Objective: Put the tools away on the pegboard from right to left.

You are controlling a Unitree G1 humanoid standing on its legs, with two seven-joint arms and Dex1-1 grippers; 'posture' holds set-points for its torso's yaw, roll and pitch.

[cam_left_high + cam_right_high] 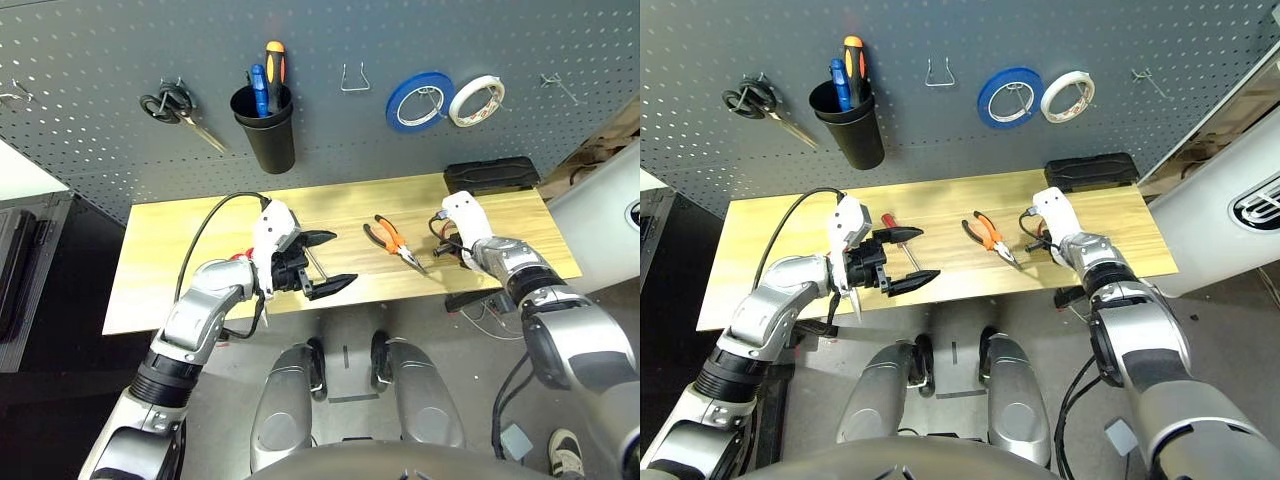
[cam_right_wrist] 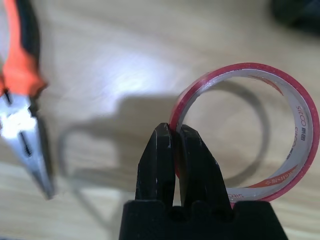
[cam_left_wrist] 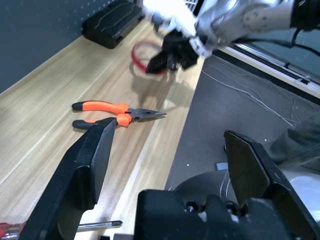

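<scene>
Pinching red tape ring (image 2: 295, 135) in right hand (image 2: 175, 150).

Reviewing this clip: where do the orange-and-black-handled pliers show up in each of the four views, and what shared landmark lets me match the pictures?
Left eye view: pliers at table centre, between the arms.
Right eye view: pliers on the table just left of the right claw.
Left wrist view: pliers beyond the left claw, tips toward the table edge.
Right wrist view: pliers at the picture's edge.
Landmark: the red tape ring pinched in the right claw.

Light wood table (image 1: 200, 225) w/ pliers (image 1: 391, 240), screwdriver (image 1: 896, 229) & black case (image 1: 492, 175) lying on it.
</scene>
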